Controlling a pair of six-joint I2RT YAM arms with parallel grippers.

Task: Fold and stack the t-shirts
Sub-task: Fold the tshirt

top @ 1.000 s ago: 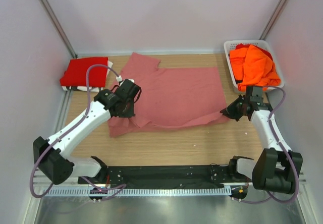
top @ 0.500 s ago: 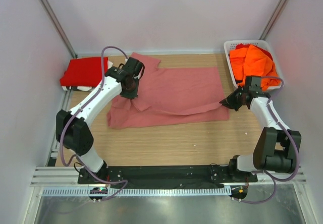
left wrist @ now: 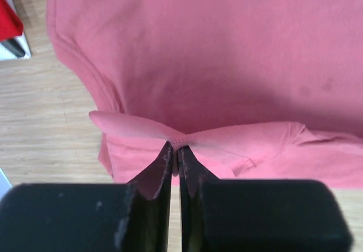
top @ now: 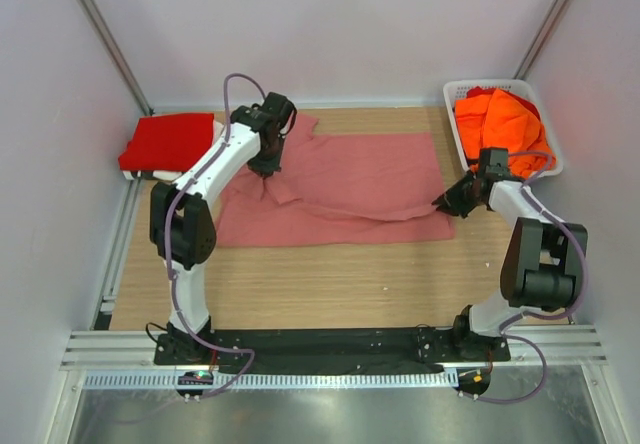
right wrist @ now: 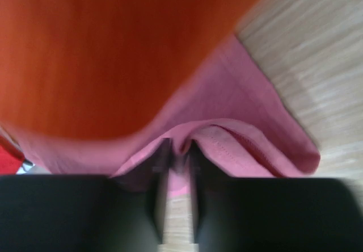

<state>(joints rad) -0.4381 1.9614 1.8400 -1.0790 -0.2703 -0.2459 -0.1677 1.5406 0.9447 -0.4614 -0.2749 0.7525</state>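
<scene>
The dusty rose-pink t-shirt point(top: 345, 189) lies spread across the middle of the wooden table, partly folded back on itself. My left gripper point(top: 266, 167) is shut on a pinch of its left edge; the left wrist view shows the pink cloth point(left wrist: 227, 64) held between the closed fingertips. My right gripper point(top: 443, 205) is shut on the shirt's right hem, which bunches between the fingers in the right wrist view point(right wrist: 227, 127). A folded bright red t-shirt point(top: 165, 142) lies at the far left. Orange t-shirts point(top: 503, 129) fill the basket; orange cloth point(right wrist: 113, 47) shows blurred in the right wrist view.
The white lattice basket point(top: 455, 94) stands at the back right corner. The red shirt rests on a folded white t-shirt at the left wall. Metal frame posts rise at both back corners. A black rail runs along the near edge.
Both grippers have carried the near edge of the pink shirt away from me toward the back, folding it over. The left arm stretched far back; the right gripper moved up beside the basket.
</scene>
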